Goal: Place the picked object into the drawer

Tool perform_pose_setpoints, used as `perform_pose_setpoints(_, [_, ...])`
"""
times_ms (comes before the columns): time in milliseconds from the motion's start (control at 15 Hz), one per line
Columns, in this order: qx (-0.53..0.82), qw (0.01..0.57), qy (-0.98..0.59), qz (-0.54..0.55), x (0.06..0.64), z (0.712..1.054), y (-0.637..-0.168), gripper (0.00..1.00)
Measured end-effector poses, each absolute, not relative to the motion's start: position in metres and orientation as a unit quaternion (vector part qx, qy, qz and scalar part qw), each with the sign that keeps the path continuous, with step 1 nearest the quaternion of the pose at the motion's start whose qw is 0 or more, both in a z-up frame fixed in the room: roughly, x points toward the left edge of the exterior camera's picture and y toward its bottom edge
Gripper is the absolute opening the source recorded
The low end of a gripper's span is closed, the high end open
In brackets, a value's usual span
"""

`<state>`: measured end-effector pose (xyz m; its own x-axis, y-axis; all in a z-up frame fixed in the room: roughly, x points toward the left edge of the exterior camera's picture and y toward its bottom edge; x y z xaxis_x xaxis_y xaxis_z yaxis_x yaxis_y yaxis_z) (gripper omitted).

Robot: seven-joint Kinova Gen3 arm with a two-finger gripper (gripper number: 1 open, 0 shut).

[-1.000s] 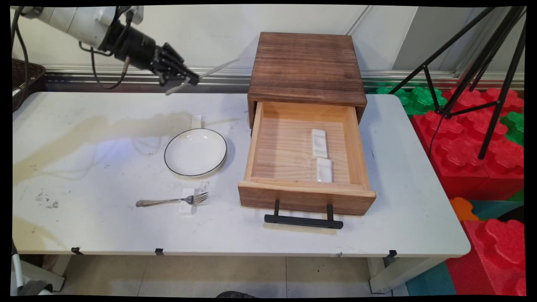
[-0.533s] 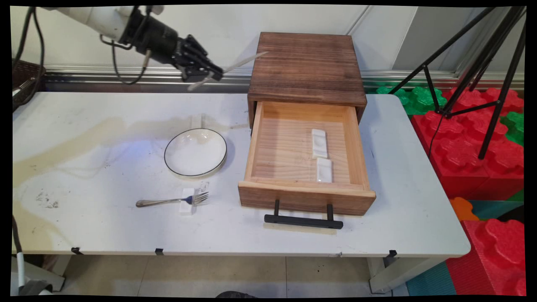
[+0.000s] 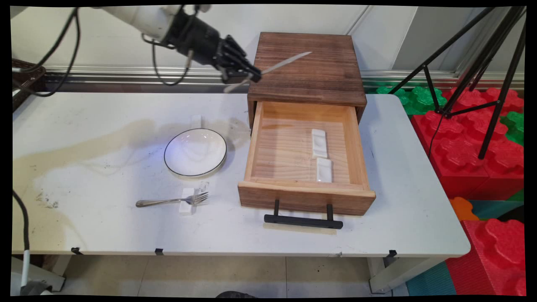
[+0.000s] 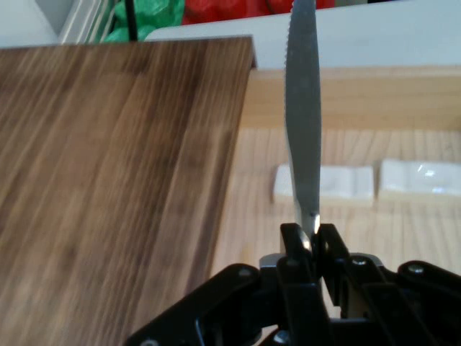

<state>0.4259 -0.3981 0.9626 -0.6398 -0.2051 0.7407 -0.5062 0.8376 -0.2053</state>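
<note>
White stained table (image 3: 105,226) carries open light-wood drawer (image 3: 306,197); black two-finger gripper (image 3: 251,77) at 11 o'clock of it pinches serrated steel table knife (image 3: 287,62) by the handle, blade over dark wooden cabinet top (image 3: 308,67); two white ceramic rests (image 3: 319,143) inside drawer.

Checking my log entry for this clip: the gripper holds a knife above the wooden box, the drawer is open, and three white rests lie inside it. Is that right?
Not quite: the main view shows two white rests in the drawer, not three. The rest holds: the gripper is shut on the knife above the wooden box, and the drawer is open.
</note>
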Motion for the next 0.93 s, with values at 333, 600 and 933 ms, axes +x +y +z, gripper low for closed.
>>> perform_pose_setpoints(333, [0.195,0.374,-0.888,0.184,0.367,0.951,-0.422,0.00])
perform_pose_setpoints(600, [0.192,0.369,-0.894,0.169,0.330,0.933,-0.439,0.00])
perform_pose_setpoints(933, [0.182,0.359,-0.902,0.154,0.301,0.909,-0.457,0.00])
